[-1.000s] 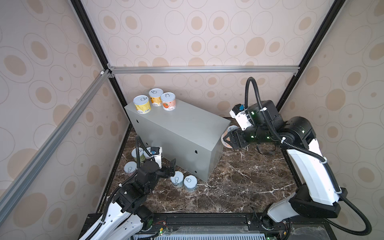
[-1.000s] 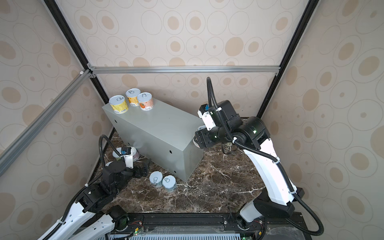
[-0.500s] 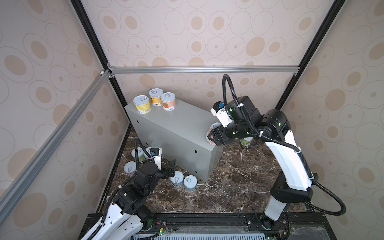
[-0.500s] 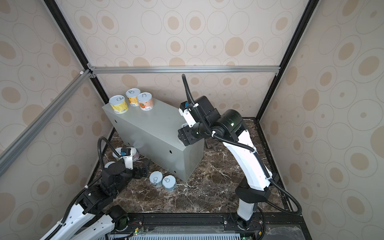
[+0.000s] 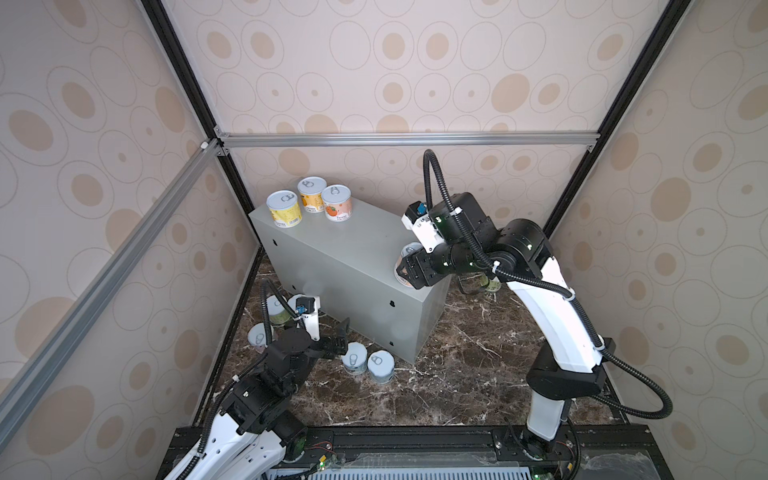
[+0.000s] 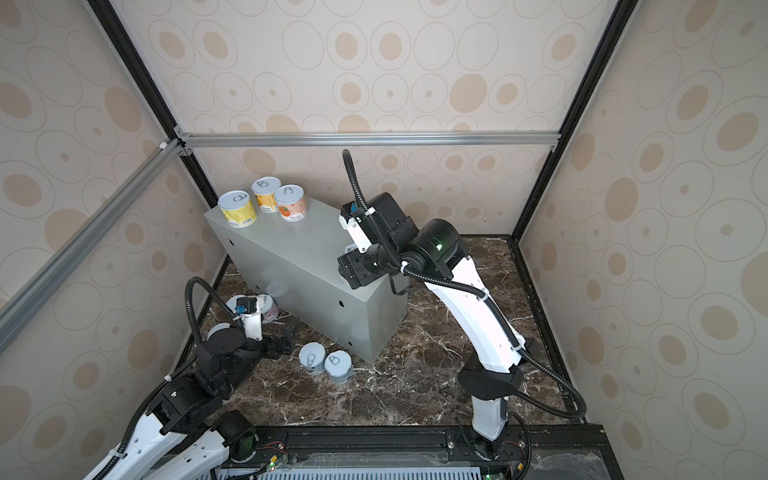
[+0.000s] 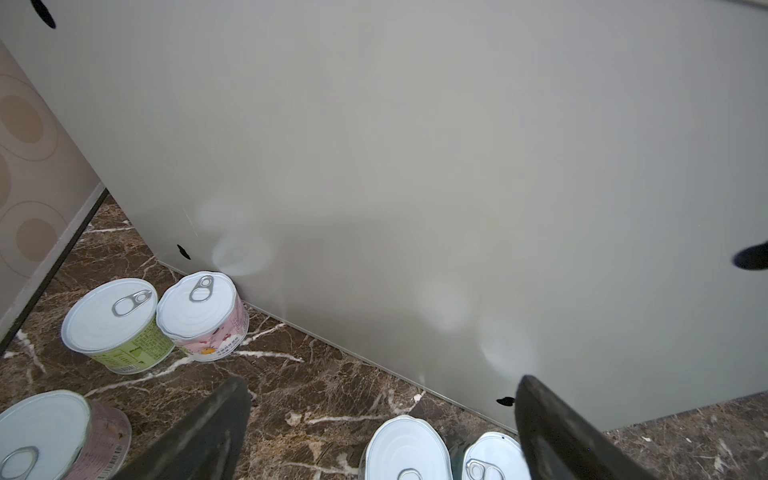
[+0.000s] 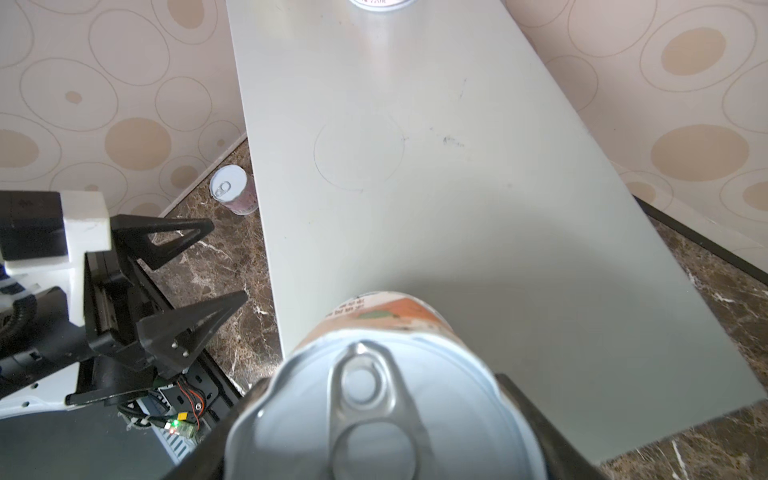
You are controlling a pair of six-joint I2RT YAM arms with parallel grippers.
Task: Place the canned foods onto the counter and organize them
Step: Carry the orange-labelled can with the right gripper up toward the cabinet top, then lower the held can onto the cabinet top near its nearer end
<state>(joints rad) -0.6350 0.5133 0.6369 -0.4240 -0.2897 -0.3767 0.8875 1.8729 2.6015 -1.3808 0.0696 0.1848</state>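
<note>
Right wrist view is showing the right gripper (image 8: 382, 415) clamping the held can (image 8: 386, 316) over the counter (image 8: 457, 187), at the end opposite the placed cans. The carry is finishing, I judge; next it is calling for lowering the can upright onto the bare top.

The yellow can (image 5: 284, 208), orange can (image 5: 311, 194) and peach can (image 5: 336, 203) are standing grouped on the counter.

The left gripper (image 7: 382, 382), jaws wide apart and empty, is hovering beside the counter's front wall, near a blue can (image 7: 409, 449) and its blue neighbour (image 7: 490, 457).
</note>
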